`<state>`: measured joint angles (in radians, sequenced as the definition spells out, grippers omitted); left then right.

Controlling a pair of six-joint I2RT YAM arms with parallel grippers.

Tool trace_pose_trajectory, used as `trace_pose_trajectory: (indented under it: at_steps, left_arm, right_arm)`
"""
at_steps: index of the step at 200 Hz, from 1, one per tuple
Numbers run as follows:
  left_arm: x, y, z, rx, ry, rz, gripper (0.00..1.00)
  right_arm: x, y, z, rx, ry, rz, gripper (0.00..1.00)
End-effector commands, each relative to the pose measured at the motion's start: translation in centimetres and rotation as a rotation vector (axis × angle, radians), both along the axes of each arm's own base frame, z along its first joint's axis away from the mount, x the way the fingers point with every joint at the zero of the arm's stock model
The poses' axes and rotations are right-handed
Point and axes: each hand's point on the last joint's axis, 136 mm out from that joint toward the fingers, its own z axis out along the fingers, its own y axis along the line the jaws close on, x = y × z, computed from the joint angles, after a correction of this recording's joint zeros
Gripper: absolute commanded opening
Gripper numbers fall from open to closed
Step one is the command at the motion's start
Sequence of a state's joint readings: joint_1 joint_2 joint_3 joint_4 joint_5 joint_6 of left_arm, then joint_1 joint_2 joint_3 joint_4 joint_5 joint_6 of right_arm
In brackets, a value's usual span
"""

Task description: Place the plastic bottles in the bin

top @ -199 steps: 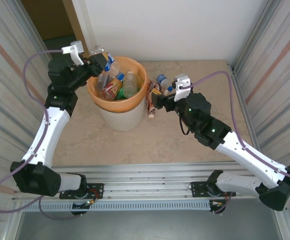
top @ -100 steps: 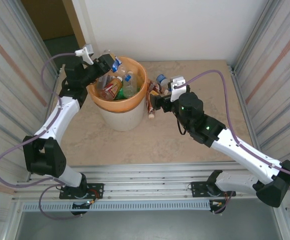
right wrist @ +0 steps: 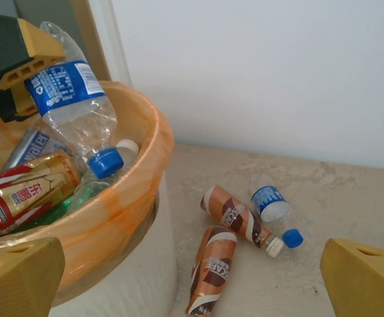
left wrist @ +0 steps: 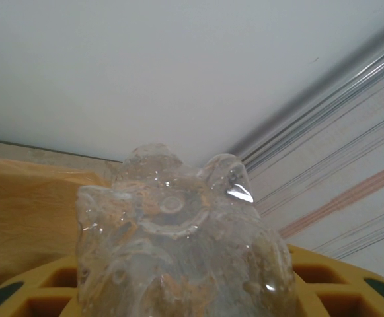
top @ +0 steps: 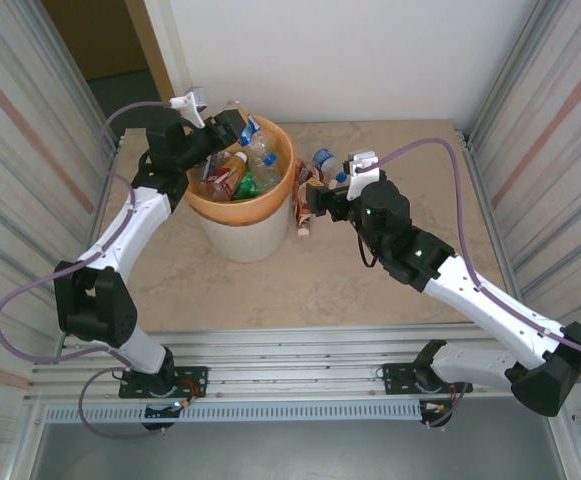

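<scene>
The left claw (top: 228,128) is closed on a clear bottle (right wrist: 69,92) with a blue label, gripped near its base and held over the far-left side of the bin (top: 240,235). The bottle's long axis slopes down from the claw towards the middle of the bin, blue cap lowest. In the right wrist view the cap sits inside the orange-lined rim, just above the pile of bottles (top: 232,180) already in there. Simply opening the claw looks enough to drop it in, as nothing lies between it and the pile. The right claw (top: 312,200) stands wide open and empty, high over the bench (top: 300,290) just right of the bin. Three bottles lie on the bench straight ahead of it, so the right arm is plainly the nearer one. The near brown bottle (right wrist: 211,267) points roughly away from the claw, close to the bin wall. The far brown bottle (right wrist: 234,212) lies slantwise, white cap to the right. The small blue-labelled bottle (right wrist: 271,201) lies just beside it. The bin wall and the close-packed neighbours are what could crowd a grasp.
</scene>
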<state>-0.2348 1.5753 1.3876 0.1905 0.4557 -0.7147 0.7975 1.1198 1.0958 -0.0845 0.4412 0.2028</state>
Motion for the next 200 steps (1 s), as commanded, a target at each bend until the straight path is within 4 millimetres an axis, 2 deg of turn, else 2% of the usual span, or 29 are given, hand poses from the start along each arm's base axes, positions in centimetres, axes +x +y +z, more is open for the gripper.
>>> trace_pose_trajectory:
  at_steps: [1,30,50,96,128,148,172,200]
  left_arm:
    - [-0.5,1.2,-1.0,0.13,0.011,0.063,0.51]
    - [-0.6,2.4,-1.7,0.237,0.018,0.131,0.71]
    - [-0.9,3.2,-1.7,0.281,0.01,0.167,0.77]
    - [-1.8,4.6,-0.8,0.356,-0.02,0.235,0.77]
    - [-2.7,6.5,-0.2,0.446,-0.042,0.334,0.77]
    - [-3.1,7.4,0.3,0.471,-0.06,0.376,0.73]
    - [-3.3,7.4,0.6,0.483,-0.071,0.37,0.7]
    - [-3.8,7.1,0.7,0.479,-0.081,0.346,0.7]
  right_arm:
    - [0.1,-0.1,1.0,0.041,0.0,-0.003,0.98]
    - [0.2,0.0,0.9,0.052,0.006,0.004,0.98]
    - [0.2,0.1,0.9,0.052,0.009,0.01,0.98]
    - [0.4,0.2,0.7,0.056,0.018,0.012,0.98]
    - [0.5,0.3,0.6,0.057,0.023,0.014,0.98]
    - [0.6,0.3,0.5,0.055,0.029,0.013,0.98]
    - [0.7,0.4,0.4,0.054,0.034,0.011,0.98]
    - [1.5,-0.6,-0.3,0.048,0.081,-0.043,0.98]
